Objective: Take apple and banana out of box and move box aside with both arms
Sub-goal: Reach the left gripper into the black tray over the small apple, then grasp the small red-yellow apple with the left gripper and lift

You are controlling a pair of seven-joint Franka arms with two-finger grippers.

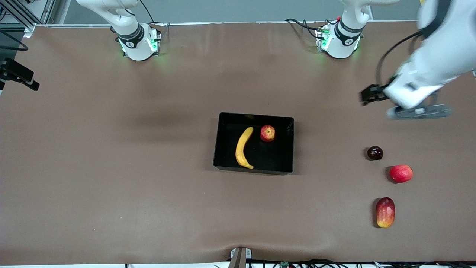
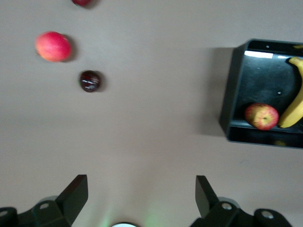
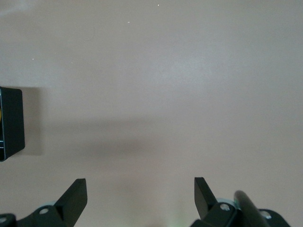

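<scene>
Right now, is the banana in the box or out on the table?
In. The banana lies flat on the floor of the black box, inside its walls, beside the apple; neither arm holds anything.

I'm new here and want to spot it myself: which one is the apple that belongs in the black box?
Find the black box in the middle of the brown table. Two fruits lie inside: a long yellow banana and, beside it toward the left arm's end, the apple. It is small, round and red with yellowish streaks, the only round fruit in the box.

A robotics lab: two bench-mounted white arms (image 1: 130, 33) on a brown-covered table (image 1: 111, 167), cables at its edges.
</scene>
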